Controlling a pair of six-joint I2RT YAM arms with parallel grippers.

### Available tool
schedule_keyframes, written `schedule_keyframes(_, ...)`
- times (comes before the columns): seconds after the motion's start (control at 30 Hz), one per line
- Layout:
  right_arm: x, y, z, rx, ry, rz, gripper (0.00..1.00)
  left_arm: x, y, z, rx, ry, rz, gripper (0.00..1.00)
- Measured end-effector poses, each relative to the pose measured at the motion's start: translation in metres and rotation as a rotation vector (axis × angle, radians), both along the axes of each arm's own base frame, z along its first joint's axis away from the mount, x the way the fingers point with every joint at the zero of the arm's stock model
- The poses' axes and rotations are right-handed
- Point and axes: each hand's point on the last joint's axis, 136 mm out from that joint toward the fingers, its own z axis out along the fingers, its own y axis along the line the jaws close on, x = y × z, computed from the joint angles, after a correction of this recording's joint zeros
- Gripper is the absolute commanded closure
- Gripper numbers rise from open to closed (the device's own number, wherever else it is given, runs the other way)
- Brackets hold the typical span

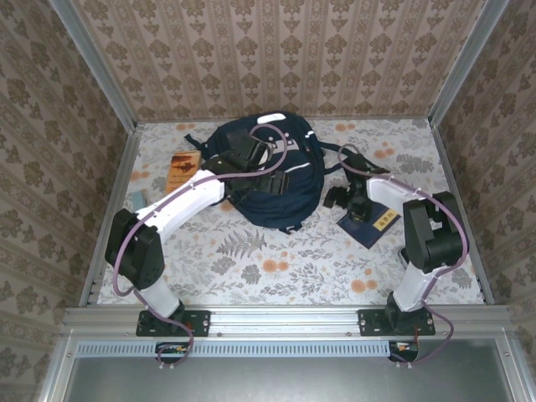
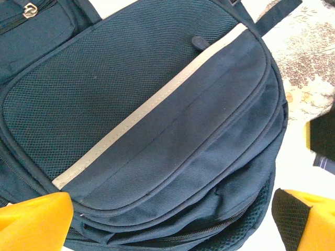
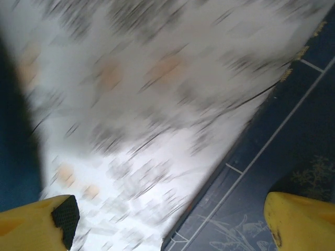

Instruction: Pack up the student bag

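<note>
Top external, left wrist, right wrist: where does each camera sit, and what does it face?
Top external: above and behind the robot, facing down on the table; left arm and right arm show.
Left wrist: on the left arm, facing down on the student bag; the open left claw frames it.
Right wrist: on the right arm, blurred, facing down on the table and the navy book; the open right claw shows.
Shared: the bag, by top external and left wrist; the book, by top external and right wrist.

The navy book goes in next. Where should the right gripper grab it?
Probably the edge of the navy book facing the student bag, coming low from that side: it lies flat on the table, so only an edge lets a finger slip under.
</note>
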Motion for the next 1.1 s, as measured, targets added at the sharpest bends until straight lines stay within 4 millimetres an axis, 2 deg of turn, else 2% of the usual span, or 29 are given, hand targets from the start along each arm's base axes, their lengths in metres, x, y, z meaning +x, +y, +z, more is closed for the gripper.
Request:
schedule_keyframes(0.17, -0.035, 0.052, 0.002, 0.08, -0.003, 0.099, 0.09, 0.0, 0.0, -0.001, -0.013, 0.012, 0.006, 0.02)
schedule_keyframes(0.27, -0.054, 0.068, 0.008, 0.115, 0.011, 0.133, 0.09, -0.002, -0.003, -0.002, -0.025, 0.028, -0.006, 0.03)
schedule_keyframes(0.33, -0.063, 0.068, 0.017, 0.115, 0.015, 0.134, 0.08, -0.004, -0.007, -0.006, -0.036, 0.046, -0.014, 0.04)
schedule_keyframes(0.43, -0.059, 0.049, 0.046, 0.095, -0.061, 0.084, 0.09, -0.009, -0.013, -0.012, -0.06, 0.088, -0.03, 0.06)
schedule_keyframes(0.53, -0.048, 0.019, 0.077, 0.083, -0.164, -0.019, 0.11, -0.016, -0.024, -0.018, -0.086, 0.129, -0.059, 0.09)
schedule_keyframes(0.6, -0.043, -0.006, 0.085, 0.073, -0.202, -0.102, 0.13, -0.023, -0.035, -0.022, -0.096, 0.155, -0.095, 0.11)
schedule_keyframes(0.7, -0.05, -0.04, 0.069, 0.039, -0.171, -0.215, 0.14, -0.036, -0.064, -0.024, -0.116, 0.188, -0.169, 0.13)
schedule_keyframes(0.8, -0.07, -0.058, 0.043, 0.004, -0.094, -0.268, 0.19, -0.054, -0.093, -0.032, -0.134, 0.233, -0.234, 0.17)
schedule_keyframes(0.9, -0.084, -0.064, 0.028, -0.011, -0.04, -0.285, 0.27, -0.071, -0.115, -0.044, -0.142, 0.287, -0.273, 0.24)
schedule_keyframes(0.97, -0.086, -0.066, 0.023, -0.016, -0.023, -0.285, 0.35, -0.081, -0.129, -0.055, -0.146, 0.328, -0.287, 0.29)
schedule_keyframes(1.1, -0.087, -0.066, 0.01, -0.021, 0.016, -0.285, 0.42, -0.09, -0.151, -0.08, -0.139, 0.403, -0.297, 0.39)
